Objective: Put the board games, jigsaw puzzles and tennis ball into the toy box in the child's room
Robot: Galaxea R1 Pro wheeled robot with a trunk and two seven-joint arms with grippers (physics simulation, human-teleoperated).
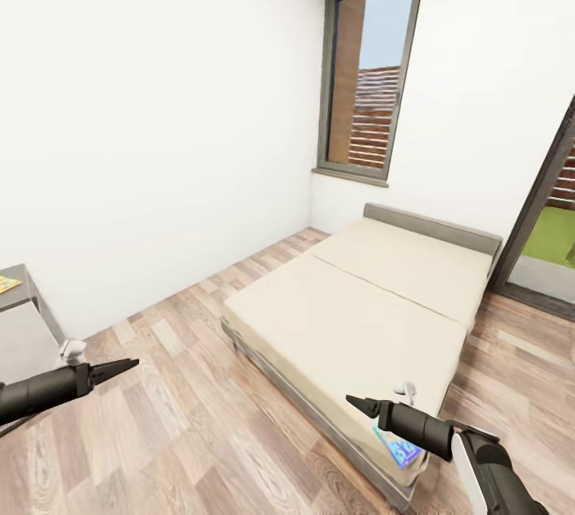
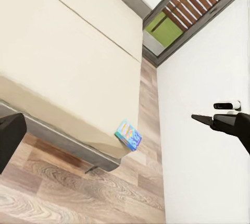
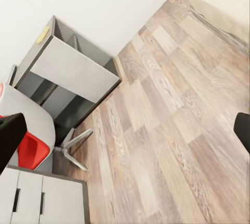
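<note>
The bed (image 1: 359, 315) fills the middle and lower right of the head view, its beige cover bare but for a small blue board game (image 1: 397, 446) lying at the near corner, partly behind the right gripper (image 1: 351, 401). The left gripper (image 1: 132, 362) hangs over the wood floor (image 1: 184, 427) at lower left. Both sets of fingers are spread wide open, holding nothing. A grey tabletop (image 1: 14, 285) edge carries a colourful puzzle (image 1: 7, 283) at far left.

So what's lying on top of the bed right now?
One small blue game box sits at the near corner of the bed, partly covered by the right arm in the head view. The rest of the cover looks bare.
</note>
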